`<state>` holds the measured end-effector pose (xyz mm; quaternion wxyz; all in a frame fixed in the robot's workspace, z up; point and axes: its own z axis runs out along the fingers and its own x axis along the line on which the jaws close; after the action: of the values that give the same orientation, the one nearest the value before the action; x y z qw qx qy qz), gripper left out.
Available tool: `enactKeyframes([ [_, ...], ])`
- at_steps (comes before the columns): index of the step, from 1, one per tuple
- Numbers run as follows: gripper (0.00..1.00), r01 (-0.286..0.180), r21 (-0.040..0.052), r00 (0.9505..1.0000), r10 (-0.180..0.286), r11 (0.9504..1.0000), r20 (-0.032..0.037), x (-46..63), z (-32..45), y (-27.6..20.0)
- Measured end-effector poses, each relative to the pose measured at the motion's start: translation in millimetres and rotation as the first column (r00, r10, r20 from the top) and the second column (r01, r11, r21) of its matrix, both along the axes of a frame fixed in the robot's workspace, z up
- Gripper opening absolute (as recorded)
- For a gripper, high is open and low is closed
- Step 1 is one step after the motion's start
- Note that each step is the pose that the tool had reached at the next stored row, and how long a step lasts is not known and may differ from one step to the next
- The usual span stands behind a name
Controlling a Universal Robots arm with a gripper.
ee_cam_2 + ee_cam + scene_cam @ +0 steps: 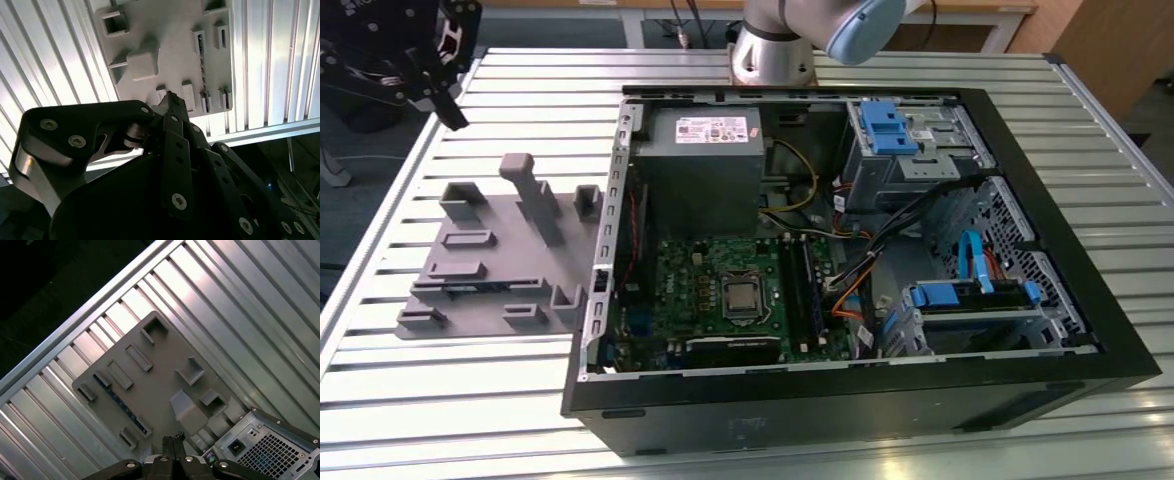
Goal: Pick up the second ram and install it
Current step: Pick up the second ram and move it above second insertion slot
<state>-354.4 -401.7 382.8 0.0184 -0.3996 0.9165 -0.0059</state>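
The gripper (452, 117) hangs high above the grey tray (507, 265), well apart from it, and in both wrist views its fingers come together to a narrow point with nothing between them (172, 441) (168, 96). Empty-handed, then.

The second ram (120, 402) is down in the tray, standing on its long edge in a slot along one side and held between small blocks. The first wrist view catches it as a dark strip with chips in a row. In the second wrist view it is a thin dark line (202, 75) running through the slot blocks on the tray (165, 30). From the exterior view the stick (458, 288) sits along the tray's edge farthest from the gripper, untouched.

The tray lies flat on the slatted metal table (534, 120), its tall upright post rising near the side that faces the open computer case (854, 400). The case lies just beside the tray, the green motherboard (707, 260) exposed inside. A corner of the case (265, 445) edges into the first wrist view beside the tray (160, 375).
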Motion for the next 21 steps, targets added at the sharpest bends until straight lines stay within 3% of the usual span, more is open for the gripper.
enactKeyframes([
  [7,0.11,-0.007,-0.001,1.0,0.007,1.0,-0.0001,-18.8,-0.2,-1.0],
  [10,0.11,-0.053,-0.0016,0.9986,0.053,0.9986,-0.0009,-18.8,-0.7,-0.9],
  [12,0.11,-0.085,-0.0038,0.9964,0.085,0.9964,-0.0052,-19.0,-1.4,-0.9],
  [17,0.11,-0.161,-0.0094,0.9867,0.161,0.9869,-0.0228,-18.9,-3.5,-1.0],
  [21,0.11,-0.231,-0.0084,0.9726,0.23,0.973,-0.0299,-18.9,-6.2,-0.9],
])
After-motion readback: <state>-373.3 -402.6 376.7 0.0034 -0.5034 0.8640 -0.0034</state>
